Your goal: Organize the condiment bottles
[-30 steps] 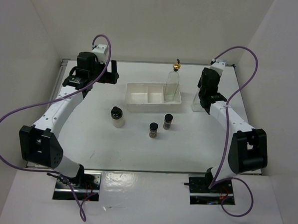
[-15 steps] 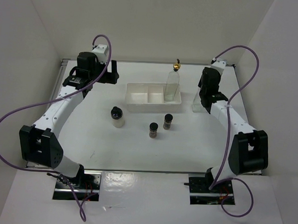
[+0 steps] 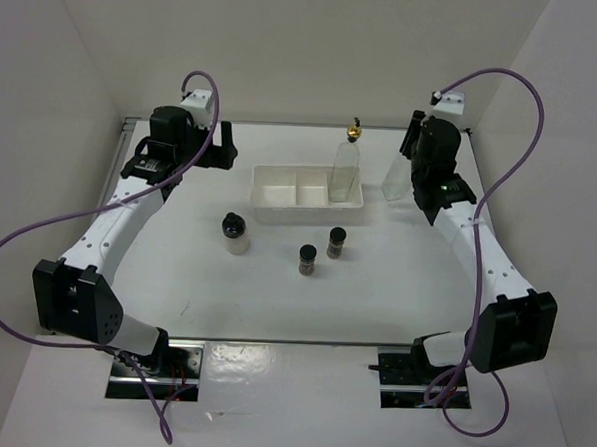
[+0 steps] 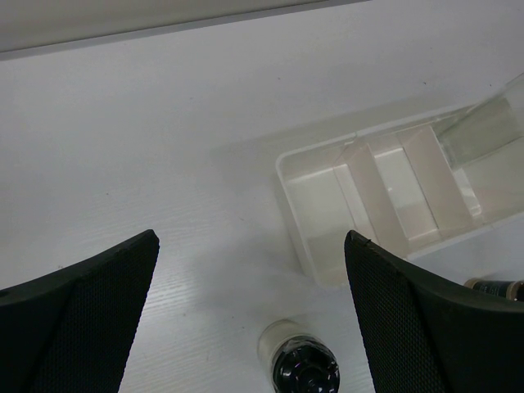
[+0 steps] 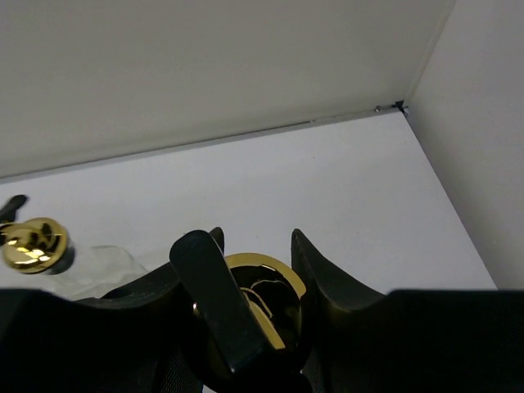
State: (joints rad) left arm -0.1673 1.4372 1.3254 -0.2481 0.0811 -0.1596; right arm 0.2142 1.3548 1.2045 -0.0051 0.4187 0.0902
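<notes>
Hold firm with the right pincer (image 5: 250,266), clenched round the gold spout of one tall glass bottle (image 3: 396,181), just right of the white tray (image 3: 279,212). Cannot tell about clearance between base and desk (image 3: 406,279), so lift well above the tray wall before swinging left. Carry upright and slowly; grasped so high, likely to sway below the grip. Mind the other tall bottle (image 3: 347,174), standing in the tray's right compartment. Aim for the middle compartment beside it without knocking glass on glass. Lower straight down and release only once seated. Leave the left pincer (image 4: 251,246), released and hanging over the desk left of the tray, for the whitish jar (image 3: 237,232), the left dark jar (image 3: 308,260) and the right dark jar (image 3: 336,244), all on the desk in front of the tray.
</notes>
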